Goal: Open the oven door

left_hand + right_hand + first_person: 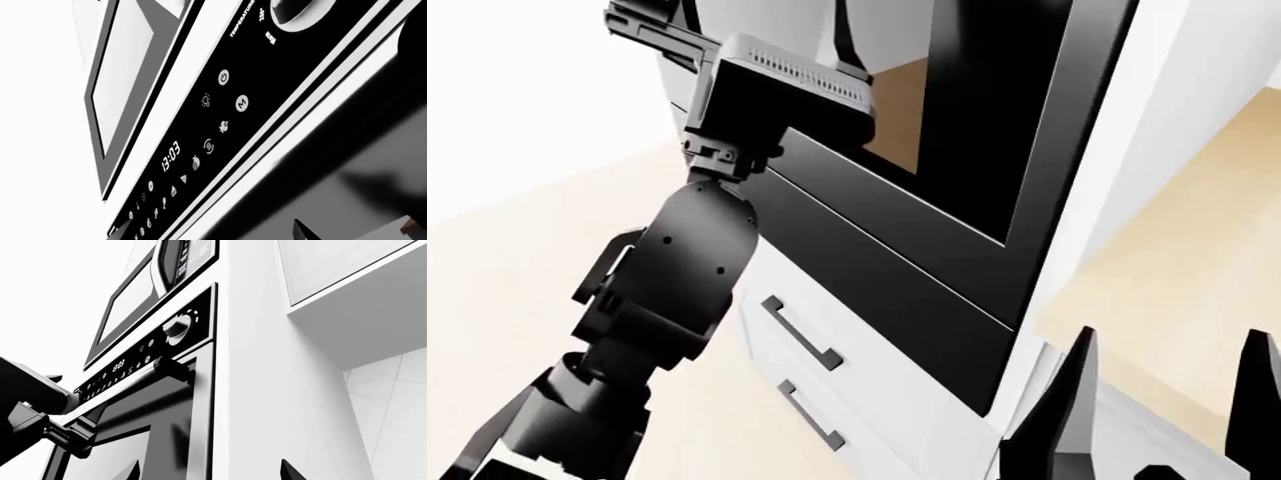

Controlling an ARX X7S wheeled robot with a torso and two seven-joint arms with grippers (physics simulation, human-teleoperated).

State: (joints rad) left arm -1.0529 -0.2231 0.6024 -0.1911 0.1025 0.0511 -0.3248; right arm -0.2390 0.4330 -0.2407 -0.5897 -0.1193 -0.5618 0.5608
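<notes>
Jaws of left gripper (70, 432) sit at the far end of the handle bar (127, 385); their state cannot be told. Right gripper (1161, 400) spread, low, well apart. Oven door (961, 130) ahead, under the control panel (220, 110). Bar runs horizontally; left arm nearer.

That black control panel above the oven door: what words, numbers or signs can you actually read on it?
"TEMPERATURE" on the control panel, beside the knob.
"13:03" on the clock display of the same panel.
"M" inside a round button.
The small print at the knob, the rows of small symbols and the display in the right wrist view are too small or blurred to read.
</notes>
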